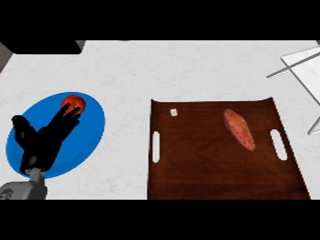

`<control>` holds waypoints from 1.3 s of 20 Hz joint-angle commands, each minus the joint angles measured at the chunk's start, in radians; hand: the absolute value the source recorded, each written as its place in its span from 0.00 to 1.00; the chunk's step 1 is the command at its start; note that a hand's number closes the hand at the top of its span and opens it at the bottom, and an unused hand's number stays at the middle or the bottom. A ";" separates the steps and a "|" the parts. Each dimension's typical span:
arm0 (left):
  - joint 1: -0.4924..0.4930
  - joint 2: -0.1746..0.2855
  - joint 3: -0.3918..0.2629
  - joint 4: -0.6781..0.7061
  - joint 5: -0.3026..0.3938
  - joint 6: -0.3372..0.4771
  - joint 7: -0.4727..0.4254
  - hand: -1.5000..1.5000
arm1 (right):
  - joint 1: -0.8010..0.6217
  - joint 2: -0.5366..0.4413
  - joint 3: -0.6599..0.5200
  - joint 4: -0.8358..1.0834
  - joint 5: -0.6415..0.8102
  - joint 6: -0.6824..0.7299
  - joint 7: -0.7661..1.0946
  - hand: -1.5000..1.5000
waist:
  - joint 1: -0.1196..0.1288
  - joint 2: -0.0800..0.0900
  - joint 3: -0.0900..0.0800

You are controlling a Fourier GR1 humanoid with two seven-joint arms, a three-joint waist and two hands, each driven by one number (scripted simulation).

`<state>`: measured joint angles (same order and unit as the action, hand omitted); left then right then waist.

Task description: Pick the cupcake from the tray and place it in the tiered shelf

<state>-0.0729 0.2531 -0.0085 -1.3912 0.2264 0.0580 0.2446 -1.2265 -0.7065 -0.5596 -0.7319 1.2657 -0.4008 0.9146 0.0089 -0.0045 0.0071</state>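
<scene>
My L hand (44,140) is over the blue plate (86,140), fingers straight + spread, gripping nothing. Tips are at the red round item (74,101) on the plate's far side. To the right, the tray (211,173) has an oblong orange veg (240,129) and a tiny pale thing (173,112) near its far-left corner (too small to tell if it's the cupcake). The white shelf frame (308,61) is at far right.

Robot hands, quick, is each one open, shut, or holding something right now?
Left robot hand: open, fingers straight, above the plate, holding nothing.
Right robot hand: not in view.
</scene>
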 commanded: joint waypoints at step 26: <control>0.110 0.021 0.045 0.003 0.004 -0.017 0.019 0.50 | 0.324 0.014 -0.213 -0.963 0.027 0.139 0.236 0.00 | -0.061 -0.016 -0.007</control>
<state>-0.0166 0.2651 0.0288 -1.4201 0.2310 0.0497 0.2534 -0.9946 -0.7309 -0.7309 -1.4882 1.3422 -0.4149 1.0790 -0.0447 -0.0241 0.0038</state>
